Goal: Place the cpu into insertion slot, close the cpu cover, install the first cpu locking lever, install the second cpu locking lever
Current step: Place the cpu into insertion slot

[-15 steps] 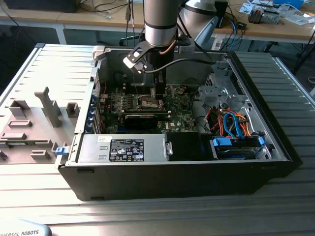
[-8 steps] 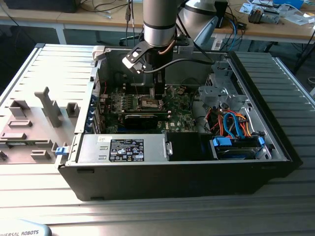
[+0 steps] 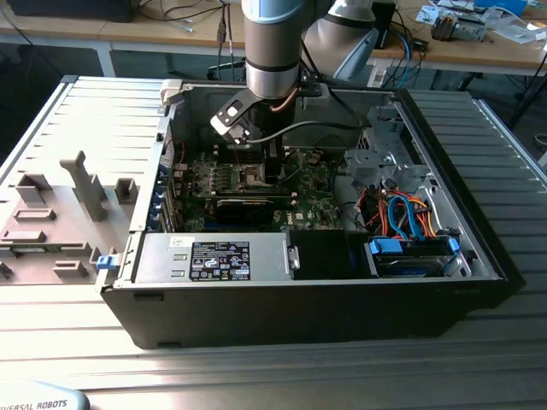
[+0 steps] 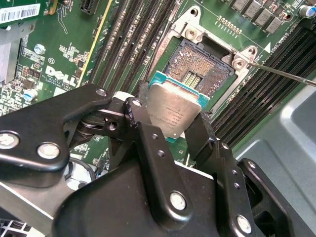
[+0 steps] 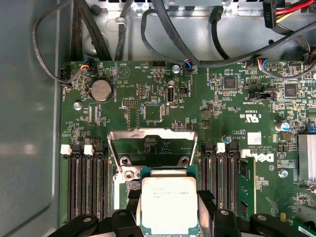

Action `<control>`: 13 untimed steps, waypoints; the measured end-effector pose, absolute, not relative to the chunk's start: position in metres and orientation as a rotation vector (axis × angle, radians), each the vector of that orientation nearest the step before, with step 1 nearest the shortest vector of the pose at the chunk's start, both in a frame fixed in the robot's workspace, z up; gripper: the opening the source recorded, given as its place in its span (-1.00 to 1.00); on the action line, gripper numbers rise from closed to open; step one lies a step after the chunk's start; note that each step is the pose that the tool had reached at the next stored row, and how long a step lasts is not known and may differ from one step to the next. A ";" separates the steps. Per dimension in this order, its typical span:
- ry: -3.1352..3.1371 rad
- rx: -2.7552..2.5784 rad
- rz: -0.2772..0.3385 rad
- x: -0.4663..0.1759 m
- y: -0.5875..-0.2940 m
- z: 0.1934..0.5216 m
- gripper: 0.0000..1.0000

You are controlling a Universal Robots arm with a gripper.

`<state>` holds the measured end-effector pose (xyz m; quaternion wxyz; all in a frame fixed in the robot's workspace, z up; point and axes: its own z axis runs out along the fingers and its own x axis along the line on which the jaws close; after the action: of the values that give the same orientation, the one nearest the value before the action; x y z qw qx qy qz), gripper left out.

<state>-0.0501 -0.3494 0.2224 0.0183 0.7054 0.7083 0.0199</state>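
My gripper point(image 4: 173, 126) is shut on the cpu point(image 4: 174, 112), a small square chip with a silver-grey top, its black fingers point(image 4: 148, 143) pressing on two opposite edges. The chip hangs tilted just above the insertion slot point(image 4: 203, 68), whose dark, pin-covered centre lies uncovered on the green motherboard. In the first wrist view the cpu point(image 5: 169, 203) sits between the fingertips point(image 5: 129, 210), and the cpu cover point(image 5: 153, 134) stands raised open behind it. A thin locking lever point(image 4: 284, 73) sticks out from the socket's corner. In the exterior view the gripper point(image 3: 259, 169) is down inside the open computer case point(image 3: 282, 299).
Long black memory slots point(image 4: 133, 44) run along both sides of the socket. A power supply point(image 3: 214, 256) and a drive bay with blue and orange cables point(image 3: 410, 231) fill the case's front. Black cables point(image 5: 163, 34) cross the case wall. A grey fixture plate point(image 3: 60, 213) lies at the exterior view's left.
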 end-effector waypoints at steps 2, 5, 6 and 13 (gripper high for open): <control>2.200 2.191 0.061 -0.050 -0.349 0.222 0.08; 2.200 2.191 0.062 -0.050 -0.349 0.222 0.08; 2.200 2.191 0.062 -0.050 -0.349 0.222 0.08; 2.200 2.190 0.062 -0.057 -0.348 0.221 0.08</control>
<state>-0.0565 -0.3477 0.2210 0.0183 0.7054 0.7083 0.0198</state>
